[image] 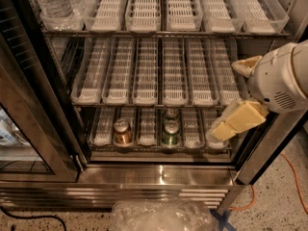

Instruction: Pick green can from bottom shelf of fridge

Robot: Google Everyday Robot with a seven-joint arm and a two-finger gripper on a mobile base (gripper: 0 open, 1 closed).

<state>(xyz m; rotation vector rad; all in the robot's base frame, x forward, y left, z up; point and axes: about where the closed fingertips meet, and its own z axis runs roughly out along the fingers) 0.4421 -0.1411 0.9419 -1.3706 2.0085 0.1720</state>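
Note:
The fridge [159, 174] stands with its glass door closed on the left. On the bottom shelf [147, 129] a green can [171, 133] with a silver top stands at the front of the fourth lane. A second green can [171, 114] stands right behind it. A copper-brown can [122, 132] stands two lanes to the left. My gripper [224, 99] is at the right, in front of the fridge opening at the height of the middle and bottom shelves. It is to the right of the green can and above it, open and empty.
The middle rack [144, 71] holds only bare lanes. Water bottles [50, 1] stand at the top left. The closed glass door [29, 129] is on the left and the dark frame post [262, 150] on the right. A crumpled clear plastic bag [163, 215] and an orange cable [294, 177] lie on the floor.

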